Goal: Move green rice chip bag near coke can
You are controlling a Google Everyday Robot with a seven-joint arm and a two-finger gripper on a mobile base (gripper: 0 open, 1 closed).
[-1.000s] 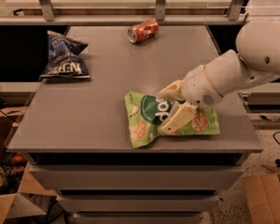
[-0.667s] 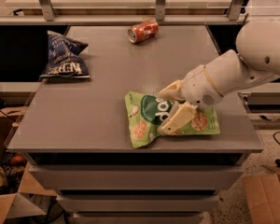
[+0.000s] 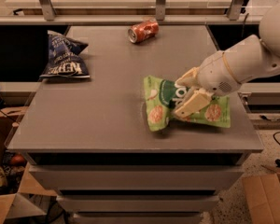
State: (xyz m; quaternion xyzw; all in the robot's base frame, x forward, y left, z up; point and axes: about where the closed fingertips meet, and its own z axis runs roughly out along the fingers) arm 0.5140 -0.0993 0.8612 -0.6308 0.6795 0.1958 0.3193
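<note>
Gripper (image 3: 185, 93) fingers (image 3: 192, 106) pinching green rice chip bag (image 3: 157, 110) at table (image 3: 102, 106) front-right; coke can (image 3: 143, 31) lying well apart.

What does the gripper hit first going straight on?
The green rice chip bag: the gripper, pointing down-left, grips it; the table lies right beneath, though depth is unclear.

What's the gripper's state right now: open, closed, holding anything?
Gripper: closed on the green rice chip bag, over the right front part of the table.
</note>
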